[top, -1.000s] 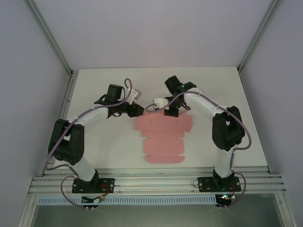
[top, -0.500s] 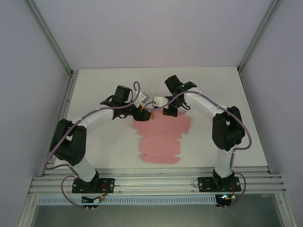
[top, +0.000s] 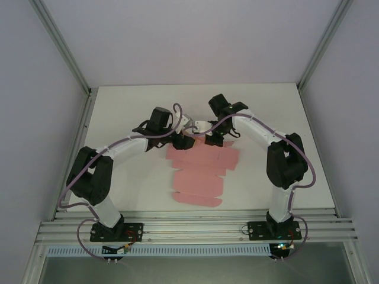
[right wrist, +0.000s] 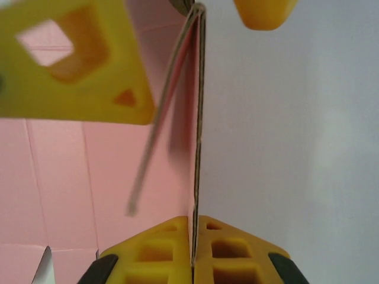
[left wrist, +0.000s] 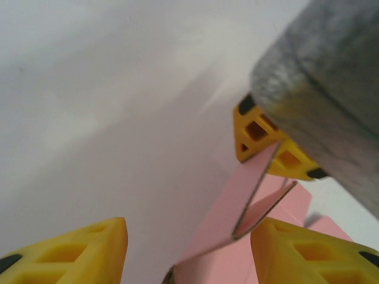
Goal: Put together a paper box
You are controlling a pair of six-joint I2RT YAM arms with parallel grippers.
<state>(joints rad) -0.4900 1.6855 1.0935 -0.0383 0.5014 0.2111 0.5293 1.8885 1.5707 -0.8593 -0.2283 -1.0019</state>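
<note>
Paper box [top: 201,171] edge clenched in right end effector [right wrist: 193,228], left end effector [left wrist: 188,239] apparently released.

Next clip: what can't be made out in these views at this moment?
Top view: far edge of the box, hidden under the left arm and right arm; any grip too small to tell.
Left wrist view: part of the right fingers, covered by a blurred grey shape; left fingers cut off at the bottom edge.
Right wrist view: outline of the box, cut off at the left and bottom edges.
</note>
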